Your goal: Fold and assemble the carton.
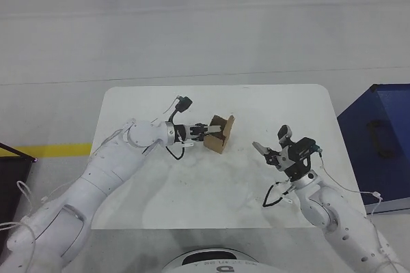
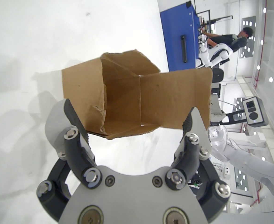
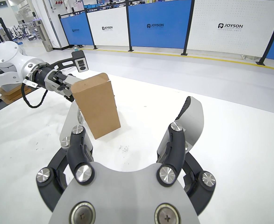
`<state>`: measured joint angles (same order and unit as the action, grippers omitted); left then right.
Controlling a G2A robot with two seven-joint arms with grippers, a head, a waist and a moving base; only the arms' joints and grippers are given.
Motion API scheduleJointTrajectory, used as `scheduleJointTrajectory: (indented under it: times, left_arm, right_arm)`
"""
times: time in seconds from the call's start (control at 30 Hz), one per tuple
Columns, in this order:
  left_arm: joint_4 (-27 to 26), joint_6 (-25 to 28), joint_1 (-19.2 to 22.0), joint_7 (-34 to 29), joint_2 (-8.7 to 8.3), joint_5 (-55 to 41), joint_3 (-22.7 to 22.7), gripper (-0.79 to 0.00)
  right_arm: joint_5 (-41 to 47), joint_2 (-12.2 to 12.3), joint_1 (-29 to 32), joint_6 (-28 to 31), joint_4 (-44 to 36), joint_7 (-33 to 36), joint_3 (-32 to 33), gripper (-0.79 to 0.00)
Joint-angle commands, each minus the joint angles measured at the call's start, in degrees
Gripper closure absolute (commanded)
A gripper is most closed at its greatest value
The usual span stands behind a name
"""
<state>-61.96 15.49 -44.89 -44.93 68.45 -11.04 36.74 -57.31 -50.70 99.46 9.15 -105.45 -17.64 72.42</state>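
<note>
A small brown carton [image 1: 219, 134] stands on the white table [image 1: 157, 198], slightly tilted, its open mouth facing my left gripper. In the left wrist view the carton [image 2: 132, 94] shows its hollow inside with flaps spread to both sides. My left gripper [image 1: 203, 130] is open, and its fingertips [image 2: 69, 108] straddle the carton's near edge; I cannot tell if they touch it. My right gripper [image 1: 271, 139] is open and holds nothing, well to the right of the carton [image 3: 97, 106], which stands beyond its fingers [image 3: 190, 108].
A blue cabinet [image 1: 389, 143] stands off the table's right side. A dark frame [image 1: 0, 153] sits at the far left on the floor. Bare table surface lies in front of the carton and between the two arms.
</note>
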Motion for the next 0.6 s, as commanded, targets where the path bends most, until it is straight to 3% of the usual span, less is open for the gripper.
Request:
scheduleJointTrajectory:
  times: [0.0,0.23,0.33,0.4,0.5,0.57]
  left_arm:
    - [-0.64,0.96,-0.05,-2.25,0.69,-0.71,-1.26,-0.785]
    - [-3.46,2.54,-0.69,-8.96,2.41,-4.07,-3.80,-0.785]
    - [-3.18,3.15,-0.56,-9.21,2.16,-5.86,-1.83,-0.785]
    - [-1.48,3.71,-1.30,-9.69,1.03,-7.12,1.31,-0.785]
    - [0.48,5.37,-3.81,-11.11,-1.56,-8.10,7.48,-0.785]
    - [0.49,6.16,-5.67,-11.58,-3.17,-8.39,11.42,-0.785]
  right_arm:
    - [-0.22,0.01,0.44,0.53,-0.32,0.31,0.83,-0.683]
    - [-1.47,0.03,1.57,3.27,-1.55,1.30,3.52,-0.671]
    - [-3.26,0.14,2.25,4.88,-2.91,1.44,4.80,-0.671]
    - [-5.18,0.29,2.49,7.29,-4.39,1.97,5.46,-0.640]
    - [-10.20,0.57,2.04,11.57,-7.51,5.11,5.53,-0.462]
    - [-12.88,0.69,1.22,14.14,-9.08,8.21,4.96,-0.474]
